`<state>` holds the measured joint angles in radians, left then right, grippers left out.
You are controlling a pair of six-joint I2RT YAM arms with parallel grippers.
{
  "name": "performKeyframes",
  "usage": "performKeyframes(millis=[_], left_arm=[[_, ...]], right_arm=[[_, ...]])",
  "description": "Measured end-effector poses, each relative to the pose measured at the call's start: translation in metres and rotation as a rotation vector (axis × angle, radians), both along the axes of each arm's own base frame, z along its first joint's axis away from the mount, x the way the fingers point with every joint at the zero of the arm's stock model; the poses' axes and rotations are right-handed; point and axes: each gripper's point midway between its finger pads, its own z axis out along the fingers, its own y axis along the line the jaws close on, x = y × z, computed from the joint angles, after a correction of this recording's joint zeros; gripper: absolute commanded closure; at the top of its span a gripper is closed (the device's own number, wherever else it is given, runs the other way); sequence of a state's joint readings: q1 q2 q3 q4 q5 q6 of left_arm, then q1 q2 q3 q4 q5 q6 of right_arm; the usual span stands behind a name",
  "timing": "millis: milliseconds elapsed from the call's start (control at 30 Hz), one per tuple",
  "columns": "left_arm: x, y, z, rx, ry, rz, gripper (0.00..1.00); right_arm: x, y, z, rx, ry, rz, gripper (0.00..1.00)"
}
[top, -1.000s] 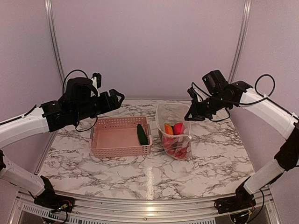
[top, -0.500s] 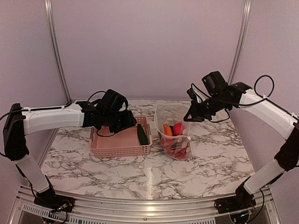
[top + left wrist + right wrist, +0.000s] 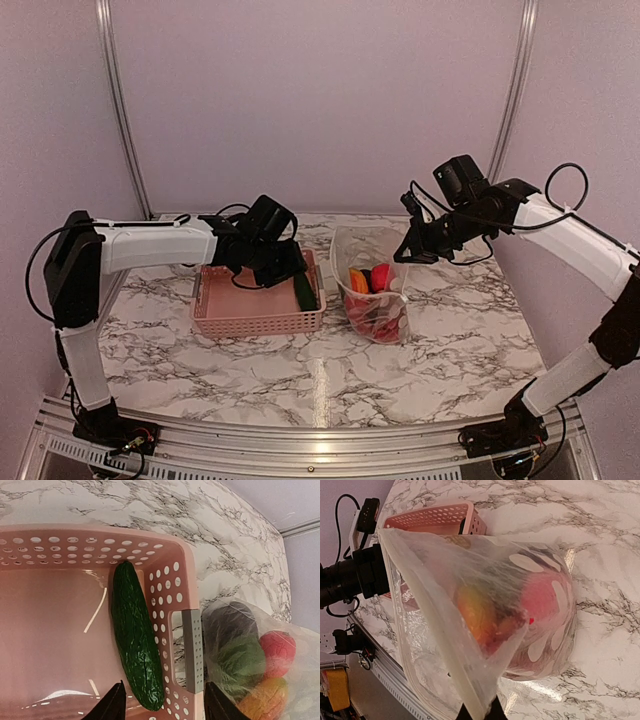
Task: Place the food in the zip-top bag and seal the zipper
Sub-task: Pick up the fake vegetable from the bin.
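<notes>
One food piece, a dark green cucumber [image 3: 134,640] [image 3: 304,289], lies along the right wall inside the pink basket [image 3: 240,322]. My left gripper [image 3: 165,707] [image 3: 283,265] hovers open just over its near end; one finger shows on the basket-floor side and the other past the basket wall. The zip-top bag [image 3: 378,300] [image 3: 540,595] stands open right of the basket, with red [image 3: 277,652], orange [image 3: 260,700], green and dark pieces inside. My right gripper [image 3: 480,714] [image 3: 404,254] is shut on the bag's mouth edge, pinching the zipper [image 3: 437,625] and holding it up.
The basket's grey handle [image 3: 192,650] sits between the cucumber and the bag. Bare marble table [image 3: 300,370] spreads in front of both. The lilac back wall and metal frame posts [image 3: 118,110] bound the space.
My left arm has swung in from the left and come down over the basket's right end above the cucumber, its jaws narrowing somewhat. The right gripper and bag have barely moved.
</notes>
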<state>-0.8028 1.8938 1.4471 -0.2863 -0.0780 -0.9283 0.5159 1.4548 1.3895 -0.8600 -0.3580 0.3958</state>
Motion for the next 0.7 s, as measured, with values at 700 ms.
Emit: performKeyframes(millis=[700], left_arm=[[0.015, 0.012, -0.030, 0.118, 0.031, -0.006, 0.46]], right_arm=[[-0.003, 0.009, -0.005, 0.028, 0.042, 0.040, 1.00]])
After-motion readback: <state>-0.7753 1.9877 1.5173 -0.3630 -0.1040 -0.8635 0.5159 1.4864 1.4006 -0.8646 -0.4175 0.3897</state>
